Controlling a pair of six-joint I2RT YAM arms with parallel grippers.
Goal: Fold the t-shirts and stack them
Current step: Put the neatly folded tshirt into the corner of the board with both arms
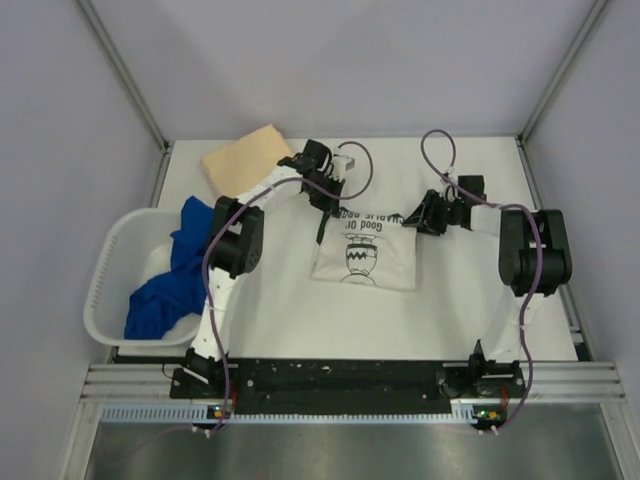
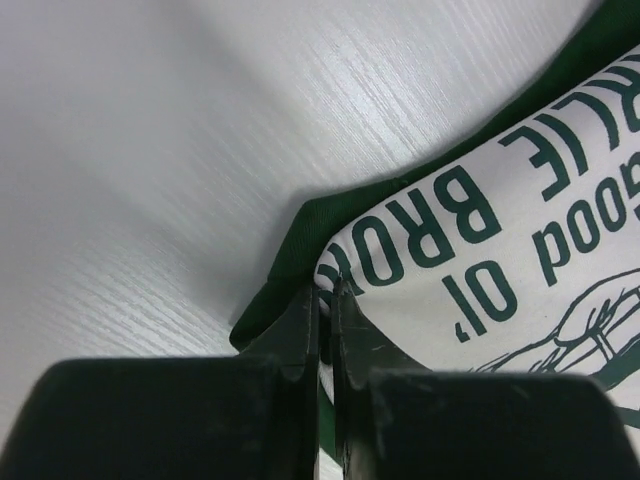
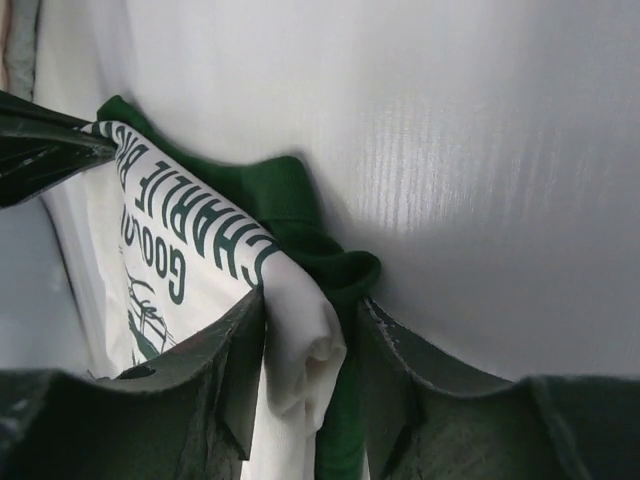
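Gripping far corners of the white printed cloth t-shirt [image 1: 365, 255]: left claw [image 2: 328, 292], right claw [image 3: 312, 305]; wrist views best reveal green sleeves [image 3: 290, 195].

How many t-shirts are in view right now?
3 at least: the white printed shirt mid-table; the tan shirt at the back left; a blue heap in the basket, which may hold more than one shirt.

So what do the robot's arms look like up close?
The left arm and right arm match: white tubes joined by chunky black round joints, each with a thin purple cable looping off it. The left end effector and right end effector each have two dark, wedge-shaped fingers.
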